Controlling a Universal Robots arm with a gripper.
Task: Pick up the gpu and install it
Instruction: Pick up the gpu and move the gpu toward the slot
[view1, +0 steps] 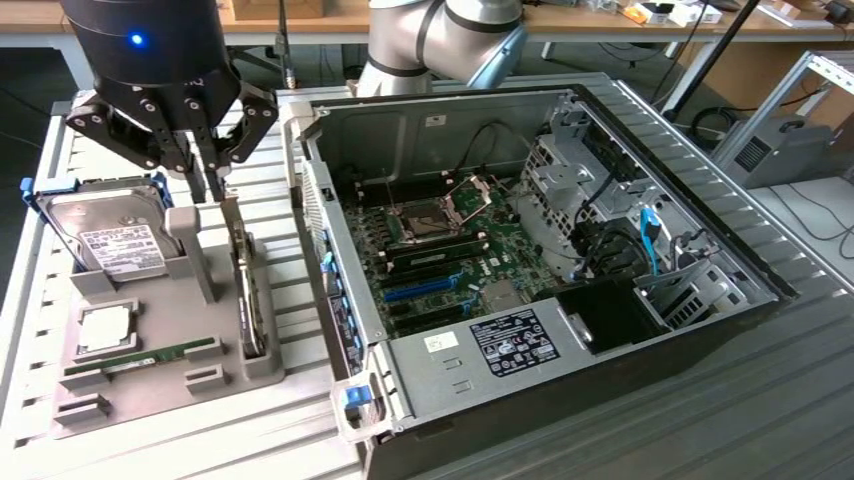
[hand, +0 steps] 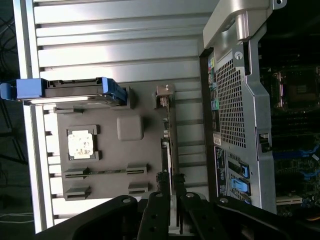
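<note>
The pincer (view1: 210, 185), nearly closed, is held at the gpu (view1: 246, 280): thin, dark, stood edgewise, lengthwise alongside the case (view1: 400, 125).

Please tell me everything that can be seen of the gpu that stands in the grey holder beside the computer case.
The gpu is a thin, dark, flat card. It stands upright on its long edge in a slot of the grey holder, between the hard drive and the open computer case. A silver metal bracket closes its end on the hard drive's side. The gripper hangs over it; whether they touch cannot be told.
</note>
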